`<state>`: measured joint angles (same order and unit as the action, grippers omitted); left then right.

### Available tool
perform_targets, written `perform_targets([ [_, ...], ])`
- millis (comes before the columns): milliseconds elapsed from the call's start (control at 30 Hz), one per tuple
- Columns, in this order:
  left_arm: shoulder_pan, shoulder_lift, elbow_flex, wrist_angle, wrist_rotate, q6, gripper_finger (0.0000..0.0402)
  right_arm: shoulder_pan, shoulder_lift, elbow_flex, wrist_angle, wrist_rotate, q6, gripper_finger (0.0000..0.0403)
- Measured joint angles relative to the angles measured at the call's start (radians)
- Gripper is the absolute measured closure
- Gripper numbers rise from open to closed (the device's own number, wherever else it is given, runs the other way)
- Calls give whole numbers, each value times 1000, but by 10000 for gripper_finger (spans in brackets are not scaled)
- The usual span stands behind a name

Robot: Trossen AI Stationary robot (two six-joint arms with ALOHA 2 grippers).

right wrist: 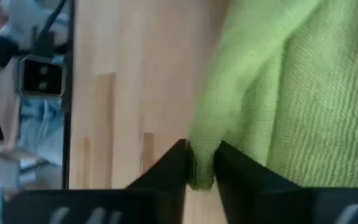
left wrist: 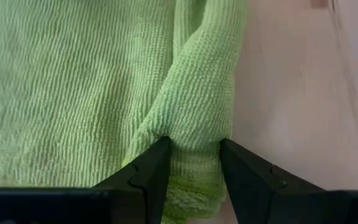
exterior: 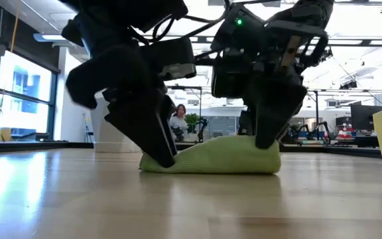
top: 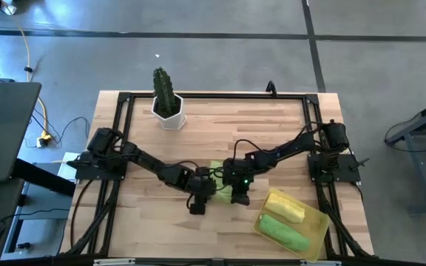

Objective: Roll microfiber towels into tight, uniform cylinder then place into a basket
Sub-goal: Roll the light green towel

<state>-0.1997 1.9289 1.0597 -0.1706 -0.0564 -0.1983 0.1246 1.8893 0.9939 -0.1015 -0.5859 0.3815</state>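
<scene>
A lime green towel lies mid-surface, its rolled edge running left to right between the two arms. The left end effector is part open around the towel's edge and the right end effector clamps a fold of it. At four o'clock, the basket holds two rolls, one yellow and one green. A cactus pot stands at eleven o'clock.

Both arms reach to table centre; left gripper is part open around cloth & right gripper pinches it, tips down.

two black jointed arms, looped cables, green indicator light
</scene>
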Motion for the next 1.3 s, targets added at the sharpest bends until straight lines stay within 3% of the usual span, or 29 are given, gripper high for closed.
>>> perform_targets([
  [167,-8,-2,2,-67,85,-226,266,0,-55,0,-12,-23,-150,270],
  [267,-12,-2,2,-80,94,-333,266,3,-111,0,-34,30,-313,243],
  [433,-3,-2,1,-73,90,-496,266,75,-183,1,-92,262,-612,232],
  [600,26,-2,-3,-52,93,-529,268,197,-177,2,-101,552,-783,231],
  [733,53,2,-4,-29,98,-528,278,273,-176,2,-88,742,-796,231],
  [933,82,5,-6,21,103,-506,297,311,-155,-8,-49,789,-786,231],
  [1133,84,5,-6,36,102,-494,306,277,-99,-8,-84,940,-691,231],
  [1300,84,5,-6,36,102,-502,307,255,-97,-9,-127,949,-600,231],
])
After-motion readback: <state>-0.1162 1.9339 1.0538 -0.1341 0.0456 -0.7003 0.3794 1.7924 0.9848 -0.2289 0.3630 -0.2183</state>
